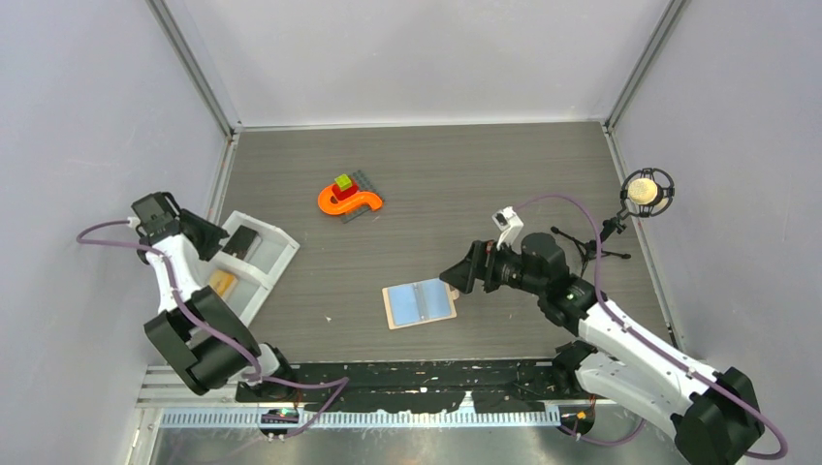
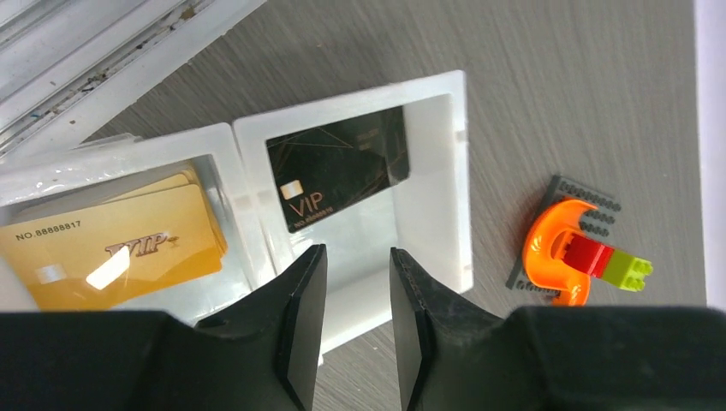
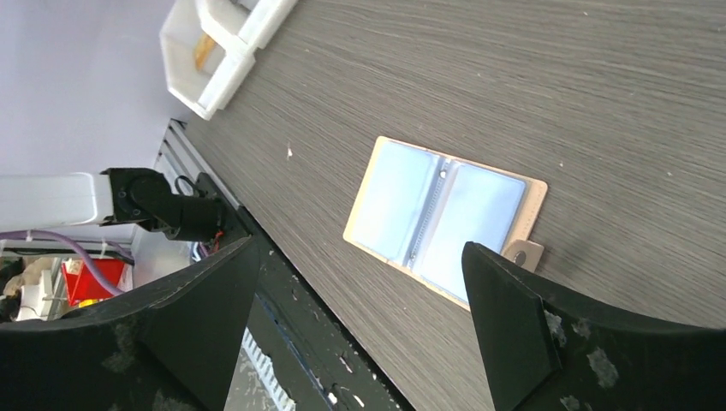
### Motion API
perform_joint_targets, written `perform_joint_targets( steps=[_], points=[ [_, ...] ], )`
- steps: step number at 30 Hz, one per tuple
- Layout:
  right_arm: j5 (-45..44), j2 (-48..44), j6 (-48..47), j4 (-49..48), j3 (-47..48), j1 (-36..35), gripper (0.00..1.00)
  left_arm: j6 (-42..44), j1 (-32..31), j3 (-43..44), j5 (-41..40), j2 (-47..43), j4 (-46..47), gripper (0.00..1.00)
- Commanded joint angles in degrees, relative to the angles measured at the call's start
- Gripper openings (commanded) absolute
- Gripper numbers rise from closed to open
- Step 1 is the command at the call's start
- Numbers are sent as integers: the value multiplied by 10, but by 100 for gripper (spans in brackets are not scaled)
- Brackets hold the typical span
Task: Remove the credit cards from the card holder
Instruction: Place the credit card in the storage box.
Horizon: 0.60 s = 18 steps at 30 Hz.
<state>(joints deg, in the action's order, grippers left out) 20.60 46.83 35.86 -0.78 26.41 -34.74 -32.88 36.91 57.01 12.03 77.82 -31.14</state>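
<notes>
Card holder lies opened flat on the table, near the middle front, with its pale blue inner faces up. No card shows in either face in the right wrist view, and the snap tab sticks out at one edge. Several credit cards sit in the white tray at the left side of the table. The black card (marked VIP) lies in the compartment farther from the arm bases, and a stack of orange-yellow cards lies in the nearer one. Left gripper hangs over the tray's dividing wall, fingers parted by a narrow gap with nothing between them. Right gripper hovers just beside the holder's right edge, jaws spread wide, also empty. Judgement: extraction looks done and this is the closing step. The next move calls only for lifting both arms clear without nudging the tray or the holder (a check that no other card hides in a pocket would be prudent). Orange S-shaped toy, on its grey plate, stands well apart from the holder.
</notes>
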Motion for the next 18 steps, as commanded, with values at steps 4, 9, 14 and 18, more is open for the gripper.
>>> perform_joint_targets(
  steps=[4,9,14,18],
  points=[
    [-24,73,-43,92,62,2,97,4,-41,27,42,-90,-24,36],
    [0,95,-35,74,41,2,93,19,-111,13,82,-153,-42,35],
    [36,111,-18,44,19,2,72,24,-247,-25,80,-218,-45,34],
    [59,114,-5,19,4,0,52,18,-337,-63,83,-248,-31,32]
  ],
)
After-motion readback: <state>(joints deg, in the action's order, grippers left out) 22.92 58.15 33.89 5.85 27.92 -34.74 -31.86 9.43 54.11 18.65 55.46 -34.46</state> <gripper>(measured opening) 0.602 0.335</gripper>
